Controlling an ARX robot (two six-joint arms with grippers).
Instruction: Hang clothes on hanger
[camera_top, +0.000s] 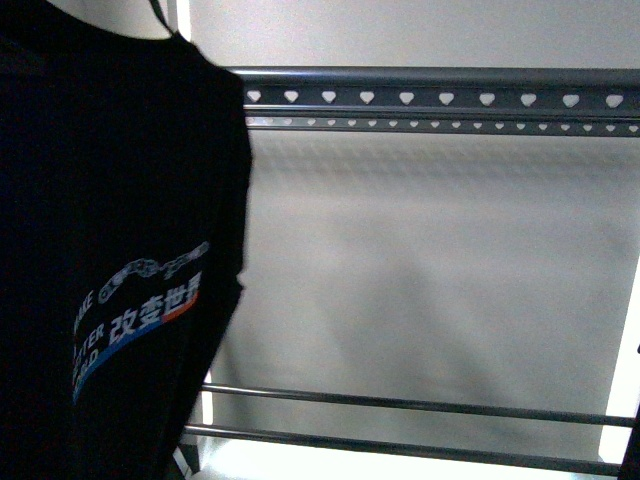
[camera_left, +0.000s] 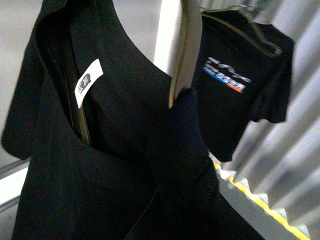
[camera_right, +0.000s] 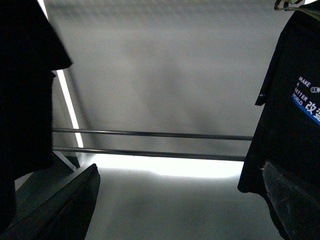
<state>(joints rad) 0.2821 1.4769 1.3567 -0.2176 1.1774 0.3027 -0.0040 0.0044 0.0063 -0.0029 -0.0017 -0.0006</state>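
Note:
The clothes, a black T-shirt with white lettering and a blue-orange wave, hang at the left in front of the hanger, a grey rack whose top rails have heart-shaped holes. In the left wrist view the shirt's collar with a white label fills the picture. My left gripper is shut on this cloth and its fingers are hidden under it. My right gripper is open and empty, one finger at each side, and faces the rack's lower rails.
A second black printed T-shirt hangs on a wire hanger further off; it also shows in the right wrist view. Two lower rails cross the rack. A pale wall lies behind. A yellow-edged grey ledge lies beside the held shirt.

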